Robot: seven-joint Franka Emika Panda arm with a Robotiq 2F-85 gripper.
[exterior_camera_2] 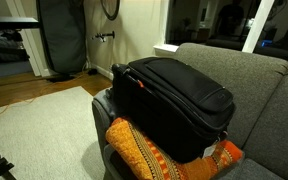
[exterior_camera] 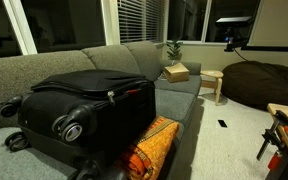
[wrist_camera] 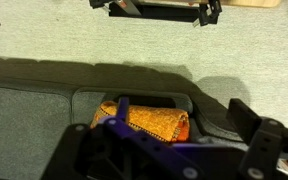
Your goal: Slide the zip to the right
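A black wheeled suitcase (exterior_camera: 84, 105) lies flat on a grey couch (exterior_camera: 44, 65); it shows in both exterior views (exterior_camera_2: 179, 95). A zip line with a thin red trim (exterior_camera: 134, 88) runs round its lid (exterior_camera_2: 139, 82); the zip pull is too small to make out. My gripper (wrist_camera: 184, 125) shows only in the wrist view, at the bottom edge, open and empty, above the suitcase's dark edge (wrist_camera: 206, 108) and an orange blanket (wrist_camera: 149, 120). The arm is not in either exterior view.
The orange patterned blanket lies folded on the couch seat, partly under the suitcase. A cardboard box (exterior_camera: 175, 72) sits on the couch's far end. A small wooden stool (exterior_camera: 213, 84) and a dark beanbag (exterior_camera: 264, 82) stand beyond. Pale carpet (wrist_camera: 144, 40) covers the floor.
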